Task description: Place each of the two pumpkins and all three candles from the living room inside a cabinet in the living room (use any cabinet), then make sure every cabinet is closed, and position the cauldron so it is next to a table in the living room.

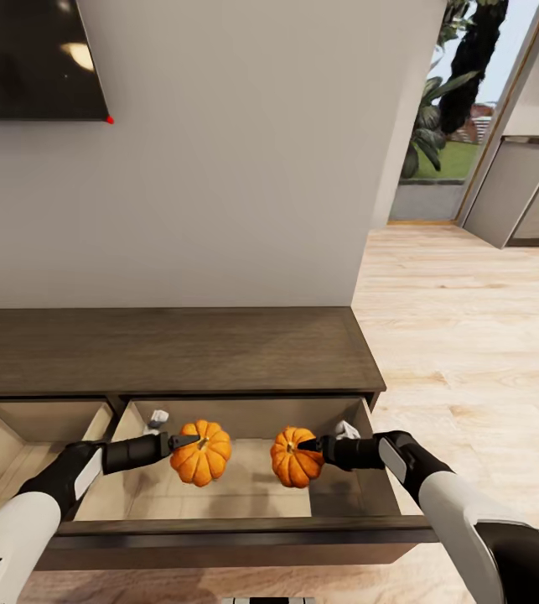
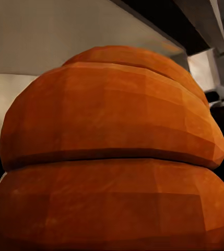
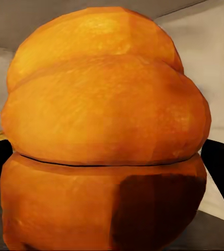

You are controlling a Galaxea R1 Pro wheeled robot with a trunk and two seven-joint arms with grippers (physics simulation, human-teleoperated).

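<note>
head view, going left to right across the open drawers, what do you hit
left drawer's pale inside → left gripper → left pumpkin → right pumpkin → right gripper → wood floor

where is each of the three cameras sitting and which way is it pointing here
Head view: on the head, looking down over the open cabinet drawer; both arms show, the left tool and right tool each at a pumpkin.
Left wrist view: near the left tool, facing the left pumpkin close up.
Right wrist view: near the right tool, facing the right pumpkin; dark finger edges show.
Shared: each wrist's pumpkin appears in the head view.
</note>
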